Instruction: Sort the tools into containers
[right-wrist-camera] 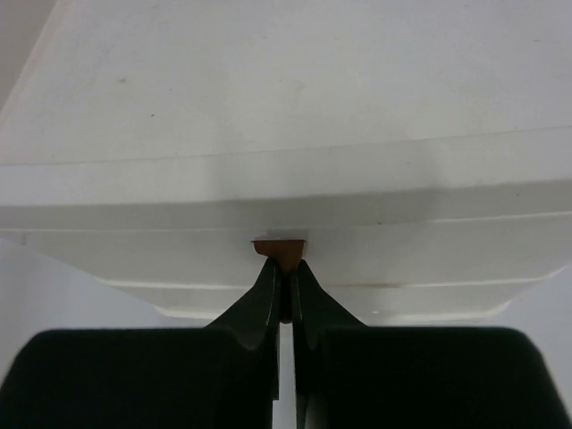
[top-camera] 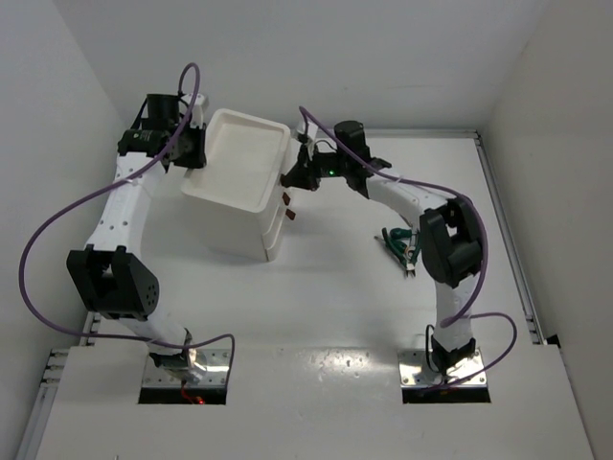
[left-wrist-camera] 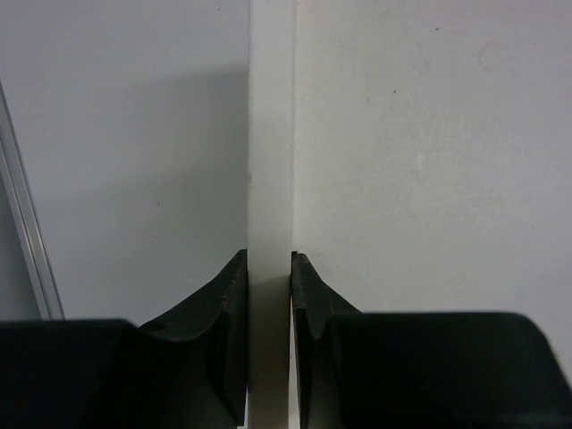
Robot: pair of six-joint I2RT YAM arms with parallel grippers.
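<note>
The white drawer unit (top-camera: 239,206) stands at the back of the table, left of centre, with its rimmed top tray (top-camera: 222,189) bare inside. My left gripper (top-camera: 194,150) is shut on the tray's left rim (left-wrist-camera: 270,161), one finger on each side of the wall. My right gripper (top-camera: 289,178) is shut on the red-brown handle (right-wrist-camera: 280,250) of the top drawer (right-wrist-camera: 286,197). Two lower handles (top-camera: 290,215) show below it. Dark green-handled pliers (top-camera: 395,240) lie on the table at the right, partly hidden by my right arm's elbow. The yellow pliers and the wrenches are out of view.
White walls close in the table on the left, back and right. A metal rail (top-camera: 506,240) runs along the right edge. My right arm's elbow (top-camera: 450,240) hangs just right of the pliers. Purple cables loop off both arms.
</note>
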